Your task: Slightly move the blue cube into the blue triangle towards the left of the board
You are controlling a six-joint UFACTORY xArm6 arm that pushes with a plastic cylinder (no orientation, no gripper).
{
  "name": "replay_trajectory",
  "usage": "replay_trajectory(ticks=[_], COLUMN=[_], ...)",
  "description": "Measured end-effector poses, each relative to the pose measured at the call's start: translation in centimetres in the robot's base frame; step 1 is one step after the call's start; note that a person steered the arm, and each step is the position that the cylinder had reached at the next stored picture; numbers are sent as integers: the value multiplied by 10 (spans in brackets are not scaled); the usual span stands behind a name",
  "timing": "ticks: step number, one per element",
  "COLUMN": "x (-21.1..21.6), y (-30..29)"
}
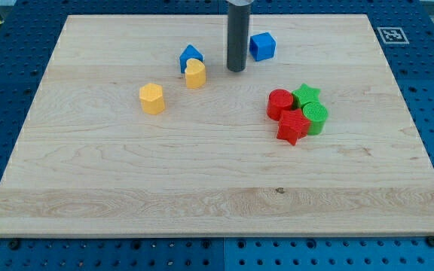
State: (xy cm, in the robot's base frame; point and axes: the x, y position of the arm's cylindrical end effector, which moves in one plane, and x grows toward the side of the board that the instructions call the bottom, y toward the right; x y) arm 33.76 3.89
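The blue cube sits near the view's top, right of centre. The blue triangle lies to its left, with a yellow block touching its lower right side. My tip is between the two blue blocks, just left of and slightly below the blue cube, not touching it. The dark rod rises from it to the view's top.
A yellow hexagonal block lies left of centre. A cluster sits at the right: a red cylinder, a red star, a green star and a green cylinder. The wooden board has a tag marker off its top right corner.
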Motion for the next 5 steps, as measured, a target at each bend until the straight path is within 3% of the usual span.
replay_trajectory(ticks=[3,5], x=[0,-52], y=[96,96])
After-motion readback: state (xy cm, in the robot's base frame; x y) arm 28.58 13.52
